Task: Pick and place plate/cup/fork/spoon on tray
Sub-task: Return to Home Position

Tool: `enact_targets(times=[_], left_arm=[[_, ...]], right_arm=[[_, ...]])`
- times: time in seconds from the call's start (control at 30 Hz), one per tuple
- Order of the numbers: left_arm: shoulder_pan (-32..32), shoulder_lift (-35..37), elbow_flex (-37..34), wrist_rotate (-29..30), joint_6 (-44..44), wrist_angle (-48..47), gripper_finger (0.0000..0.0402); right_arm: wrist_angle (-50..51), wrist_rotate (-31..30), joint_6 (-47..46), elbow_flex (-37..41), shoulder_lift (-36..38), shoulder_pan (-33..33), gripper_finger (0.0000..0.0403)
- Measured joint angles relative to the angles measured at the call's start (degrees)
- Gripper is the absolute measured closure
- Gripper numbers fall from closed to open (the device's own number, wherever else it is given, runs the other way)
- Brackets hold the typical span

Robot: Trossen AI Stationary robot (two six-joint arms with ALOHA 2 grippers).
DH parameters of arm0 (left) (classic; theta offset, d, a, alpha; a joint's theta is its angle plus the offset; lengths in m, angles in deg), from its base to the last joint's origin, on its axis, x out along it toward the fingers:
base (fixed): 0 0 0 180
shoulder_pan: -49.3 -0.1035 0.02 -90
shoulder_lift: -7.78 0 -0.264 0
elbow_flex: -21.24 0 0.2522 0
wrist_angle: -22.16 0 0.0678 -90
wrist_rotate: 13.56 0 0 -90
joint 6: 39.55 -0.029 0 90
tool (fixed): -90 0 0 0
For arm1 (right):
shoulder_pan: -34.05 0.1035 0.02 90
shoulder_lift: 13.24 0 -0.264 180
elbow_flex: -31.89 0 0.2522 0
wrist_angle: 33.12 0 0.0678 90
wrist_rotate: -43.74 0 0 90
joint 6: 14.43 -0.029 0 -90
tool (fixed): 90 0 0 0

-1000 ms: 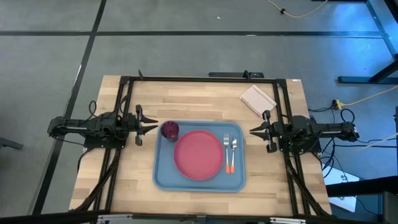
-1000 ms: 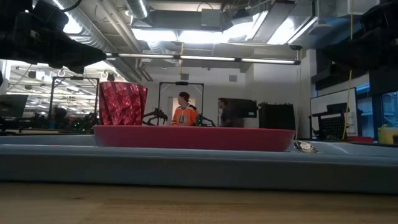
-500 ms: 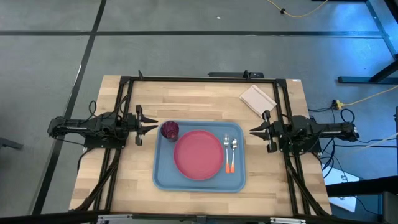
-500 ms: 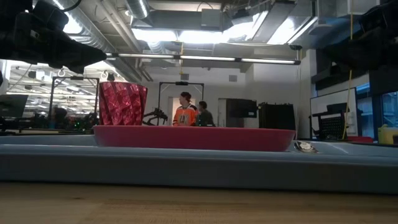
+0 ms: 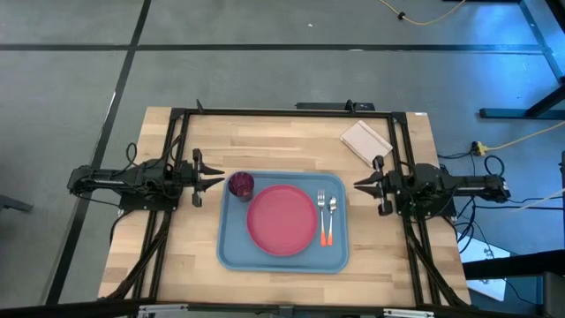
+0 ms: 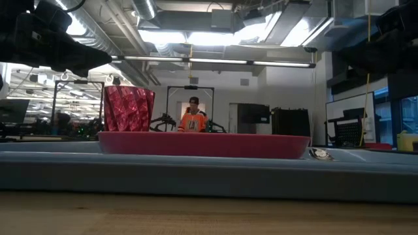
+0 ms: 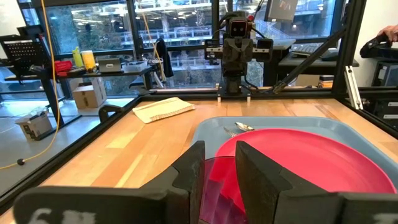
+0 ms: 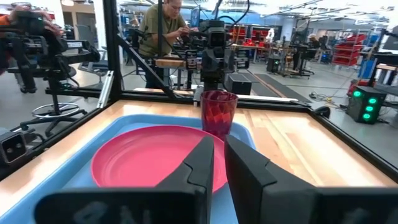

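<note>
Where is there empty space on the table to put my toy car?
Bare wood lies behind the tray, beside the beige pad, and along the table's front edge. The tray is crowded: plate, cup, fork, spoon.

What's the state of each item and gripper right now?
tray: flat on table, loaded.
plate: on tray, centre, empty.
cup: upright on tray, beside plate.
fork: lying on tray.
spoon: lying beside fork.
left gripper: empty, slightly open, beside tray.
right gripper: empty, slightly open, beside tray.

pink plate (image 5: 282, 220) (light-blue tray (image 5: 231, 249))
</note>
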Motion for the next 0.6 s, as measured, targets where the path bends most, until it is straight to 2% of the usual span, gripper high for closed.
enact_targets(times=[0.6], left_arm=[[0.0, 0.0, 0.0, -0.1, 0.0, -0.1, 0.0319]], right_arm=[[0.0, 0.0, 0.0, 0.0, 0.0, -1.4, 0.0358]])
